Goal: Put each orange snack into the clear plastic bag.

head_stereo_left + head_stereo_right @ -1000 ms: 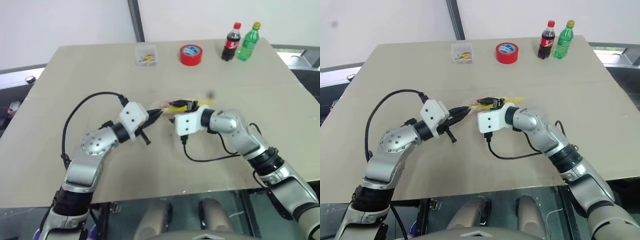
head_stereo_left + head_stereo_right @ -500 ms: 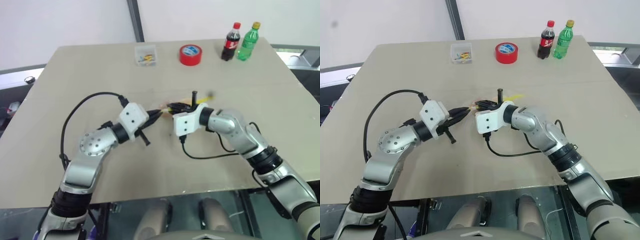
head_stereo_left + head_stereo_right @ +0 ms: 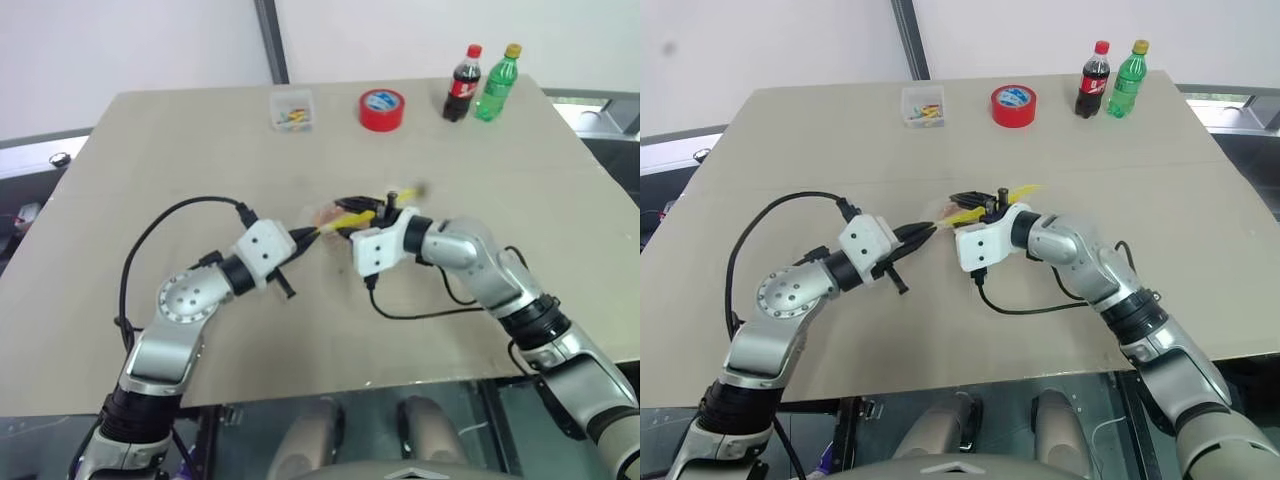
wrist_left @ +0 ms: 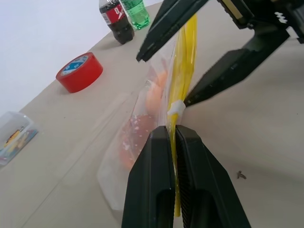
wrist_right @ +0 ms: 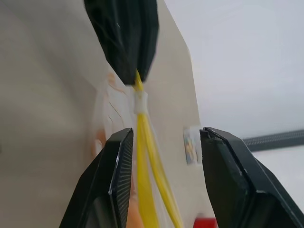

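The left gripper [image 4: 172,135] is clamped on the yellow seal strip of the clear plastic bag [image 4: 135,142], holding it up over the middle of the table [image 3: 150,150], while the right gripper [image 5: 164,142] faces it with its fingers spread, one on each side of the strip and neither pressing it. Both orange snacks [image 4: 154,95] sit inside the bag — one near the strip, the other lower down. At the far edge stand a cola bottle [image 3: 462,84], a green bottle [image 3: 498,83], a red tape roll [image 3: 383,109] and a small clear box [image 3: 292,110].
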